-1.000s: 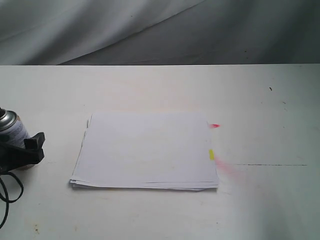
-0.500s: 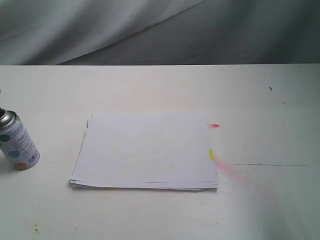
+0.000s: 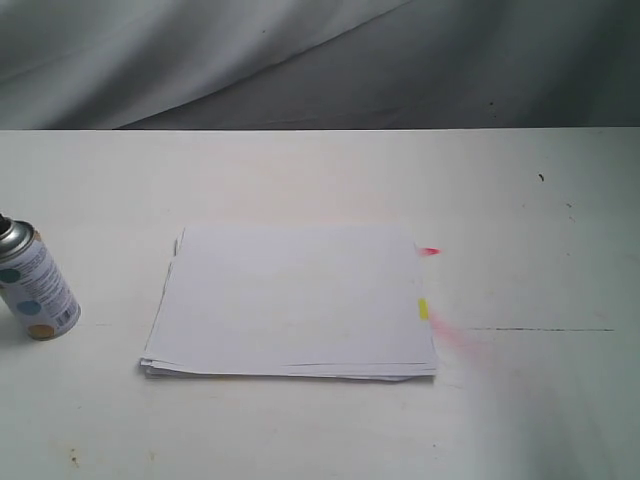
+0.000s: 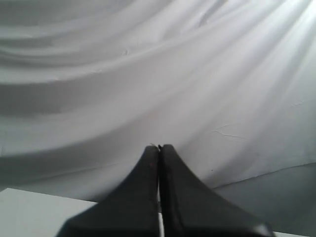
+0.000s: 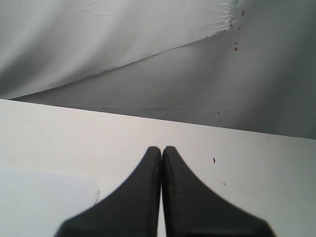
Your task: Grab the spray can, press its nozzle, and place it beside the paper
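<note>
Both grippers are showing jaws pressed together and empty: the left gripper [image 4: 159,148] is facing draped cloth [image 4: 148,74], the right gripper [image 5: 162,149] is hanging over the counter [image 5: 256,163], and neither is appearing in the exterior view. One second earlier the left gripper was clasping the spray can [image 3: 35,285], which is now standing free on the counter, near the left edge of the paper [image 3: 290,300] but apart from it. Placement is looking finished, leaving only arm retreat.
</note>
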Robot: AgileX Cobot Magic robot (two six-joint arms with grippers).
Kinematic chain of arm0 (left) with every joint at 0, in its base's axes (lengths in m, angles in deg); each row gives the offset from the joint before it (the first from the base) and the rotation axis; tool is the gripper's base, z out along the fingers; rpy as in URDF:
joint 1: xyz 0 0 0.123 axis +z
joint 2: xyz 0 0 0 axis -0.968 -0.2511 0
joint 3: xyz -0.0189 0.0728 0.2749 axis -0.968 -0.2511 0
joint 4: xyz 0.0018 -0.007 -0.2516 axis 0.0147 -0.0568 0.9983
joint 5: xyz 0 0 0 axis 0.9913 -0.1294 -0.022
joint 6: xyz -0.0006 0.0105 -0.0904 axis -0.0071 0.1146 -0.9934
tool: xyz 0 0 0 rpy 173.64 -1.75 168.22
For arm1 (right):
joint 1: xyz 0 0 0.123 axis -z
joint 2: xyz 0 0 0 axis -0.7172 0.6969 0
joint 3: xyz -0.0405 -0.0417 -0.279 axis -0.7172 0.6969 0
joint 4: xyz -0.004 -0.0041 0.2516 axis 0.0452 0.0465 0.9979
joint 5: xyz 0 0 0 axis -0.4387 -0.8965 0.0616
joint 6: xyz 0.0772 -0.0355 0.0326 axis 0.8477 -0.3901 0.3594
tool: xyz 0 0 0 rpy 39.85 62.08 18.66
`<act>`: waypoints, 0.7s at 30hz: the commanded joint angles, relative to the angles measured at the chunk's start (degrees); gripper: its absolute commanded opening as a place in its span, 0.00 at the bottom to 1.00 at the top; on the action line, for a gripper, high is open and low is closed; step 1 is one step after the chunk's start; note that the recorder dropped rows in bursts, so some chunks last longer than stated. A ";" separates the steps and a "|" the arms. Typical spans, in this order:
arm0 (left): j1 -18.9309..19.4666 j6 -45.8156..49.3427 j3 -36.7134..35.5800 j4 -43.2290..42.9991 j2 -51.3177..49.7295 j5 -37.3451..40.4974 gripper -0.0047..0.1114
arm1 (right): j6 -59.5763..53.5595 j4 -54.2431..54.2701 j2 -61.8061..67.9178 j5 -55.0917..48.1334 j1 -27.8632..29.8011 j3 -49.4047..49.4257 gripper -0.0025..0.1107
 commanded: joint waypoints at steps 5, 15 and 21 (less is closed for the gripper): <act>0.03 -1.60 -0.22 0.82 -0.35 0.74 0.04 | -0.08 0.11 -0.58 -0.09 -0.07 0.07 0.02; 0.03 -1.60 -0.80 0.82 -0.35 4.00 0.04 | -0.08 3.82 -12.48 0.93 0.11 3.07 0.02; 0.03 -1.60 -3.74 0.82 -0.35 4.85 0.04 | -0.08 -0.11 -27.53 -0.96 0.15 8.97 0.02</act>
